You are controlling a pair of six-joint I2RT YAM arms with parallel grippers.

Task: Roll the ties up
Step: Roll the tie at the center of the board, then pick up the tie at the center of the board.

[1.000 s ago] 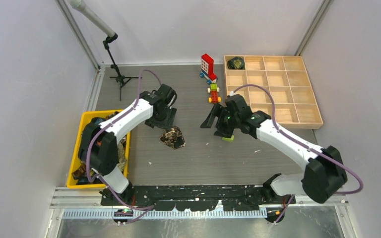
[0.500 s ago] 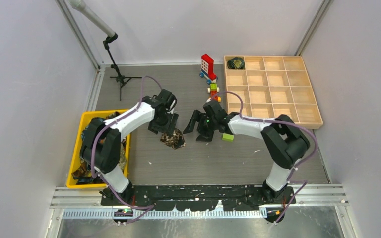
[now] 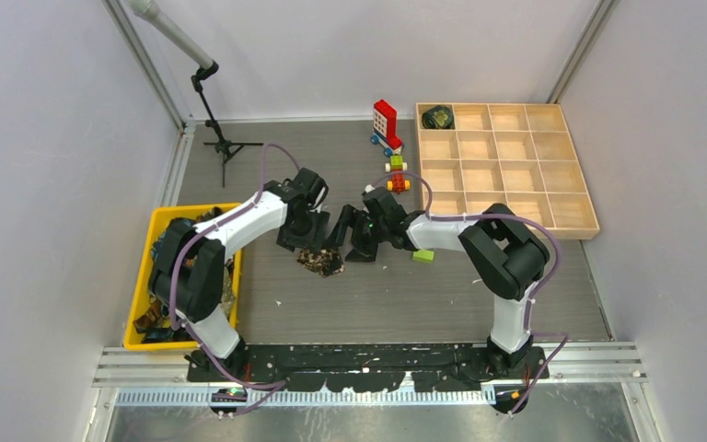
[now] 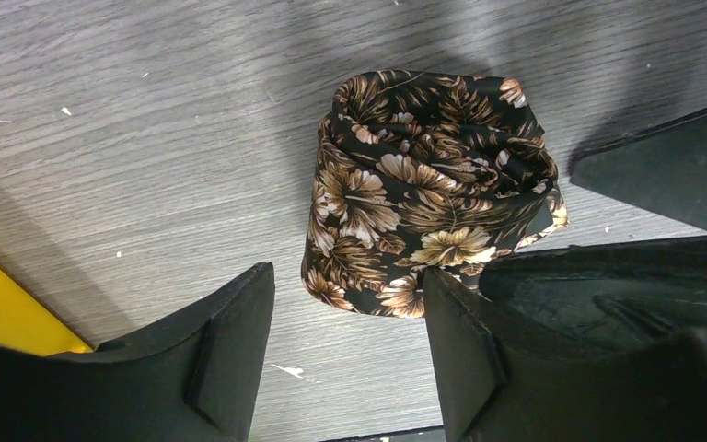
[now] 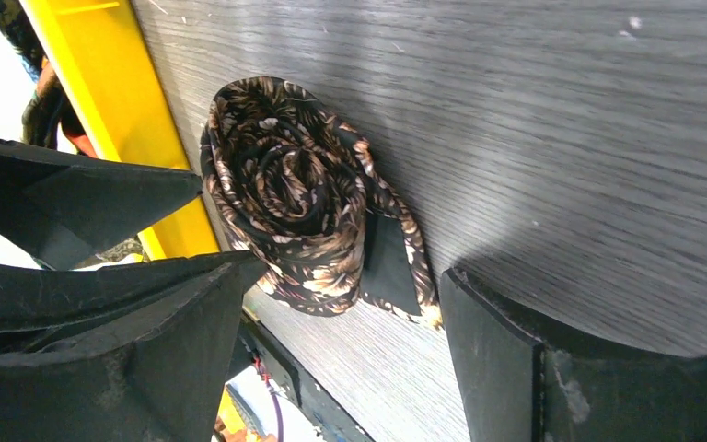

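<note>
rolling stage: tie (image 4: 433, 193) coiled on counter (image 4: 101, 138).
left tool (image 4: 345, 295): released, just beside tie, probably guarding the coil.
right tool (image 5: 345, 285): spread wide astride tie, likely for pickup.

**Left arm** (image 3: 239, 219) and **right arm** (image 3: 434, 236): white tubular links joined by rounded black joint housings, each trailing a looped purple cable (image 3: 173, 276) along its length. **Left gripper** (image 4: 345, 281) and **right gripper** (image 5: 350, 272): matte black throughout. The fingers (image 4: 230, 350) are broad, flat-faced black wedges, lightly scuffed.
</note>
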